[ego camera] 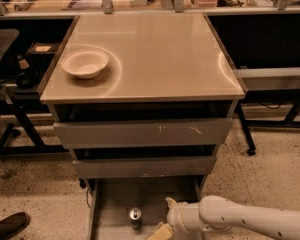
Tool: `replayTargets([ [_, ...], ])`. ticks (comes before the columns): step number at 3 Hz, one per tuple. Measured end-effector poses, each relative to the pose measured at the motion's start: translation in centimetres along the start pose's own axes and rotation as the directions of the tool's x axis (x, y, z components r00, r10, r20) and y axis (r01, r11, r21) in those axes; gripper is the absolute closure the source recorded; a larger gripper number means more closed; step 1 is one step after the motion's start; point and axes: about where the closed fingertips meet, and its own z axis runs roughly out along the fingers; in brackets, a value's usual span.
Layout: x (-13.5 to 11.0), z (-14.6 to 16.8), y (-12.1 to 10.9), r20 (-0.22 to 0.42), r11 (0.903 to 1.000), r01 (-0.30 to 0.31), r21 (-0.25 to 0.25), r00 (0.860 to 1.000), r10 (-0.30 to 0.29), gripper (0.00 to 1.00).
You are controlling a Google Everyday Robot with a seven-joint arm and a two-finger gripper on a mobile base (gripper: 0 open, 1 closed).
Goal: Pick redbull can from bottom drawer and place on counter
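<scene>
Where the can stands: the small slim redbull can (135, 216) with its shiny silver top is upright on the flat floor of the wide shallow grey metal bottom drawer (117, 194), left of the drawer's middle and apart from both side walls.
Bottom drawer: pulled out towards the camera, with its low left wall along the speckled floor (270, 179).
Hand: the white robot hand (164, 218) hangs over the right part of the bottom drawer, just beside the can on its right and not touching it. Its two tan tips stand apart with nothing between them.
Arm: a thick white arm (250, 219) comes in from the lower right edge and crosses the drawer's right wall.
Between hand and can: only a strip of bare drawer floor.
Above the drawer: a plain grey drawer front (145, 167), and over it a grey drawer front with white scratches (145, 132); both sit further back than the can.
Desk: the large square glossy beige-grey desk (160, 54) tops the cabinet.
On the desk: a round white bowl (85, 63) near the left edge.
Behind: a cluttered tan workbench (80, 1).
Lower left: a dark shoe (7, 225) on the floor.
</scene>
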Motion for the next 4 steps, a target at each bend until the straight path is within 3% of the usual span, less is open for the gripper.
replayTargets([
  [2, 1.5, 4.9, -4.4, 0.141, 0.9997, -0.012, 0.022, 0.99, 0.009, 0.0],
  [3, 3.2, 7.8, -5.8, 0.176, 0.9985, -0.055, 0.002, 0.983, 0.054, 0.0],
  [4, 3.6, 8.3, -6.0, 0.181, 0.9977, -0.068, 0.001, 0.981, 0.067, 0.0],
])
